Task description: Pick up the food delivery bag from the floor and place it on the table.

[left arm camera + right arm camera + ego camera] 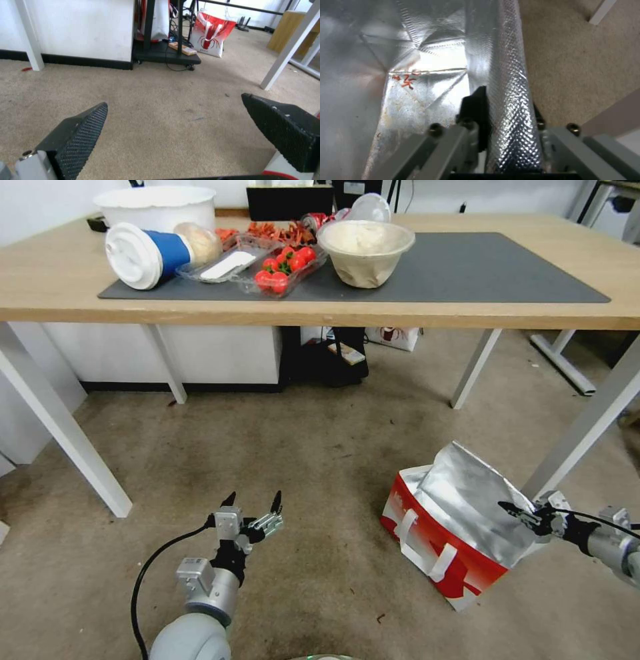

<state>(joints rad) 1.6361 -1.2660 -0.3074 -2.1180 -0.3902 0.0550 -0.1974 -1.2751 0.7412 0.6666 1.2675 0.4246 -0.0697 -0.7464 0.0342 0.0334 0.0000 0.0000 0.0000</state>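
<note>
The food delivery bag stands on the floor to my right, just in front of one white leg of the table, with its silver foil flap standing up and its red side toward me. I count one white strap handle on that side. My right gripper is at the right upper edge of the bag. In the right wrist view my right gripper has its two fingers closing on the foil wall, one black finger inside the bag and one outside, but it does not hold the foil edge firmly yet. The outer finger is mostly hidden behind the foil.

My left gripper hangs low over the carpet, well apart from the bag, with its two black fingertips spread wide and nothing between them. Between this gripper and the bag there is a bare strip of carpet, and under the table the carpet is also open as far as the white cabinet behind it.

On the table I see one dark grey mat, with free room on its right half. On the left half lie one overturned cup with a blue sleeve, one beige bowl and clear food trays; their number is hard to make out. One white tub stands at the far edge. A second red and white bag stands far behind, under the table.
</note>
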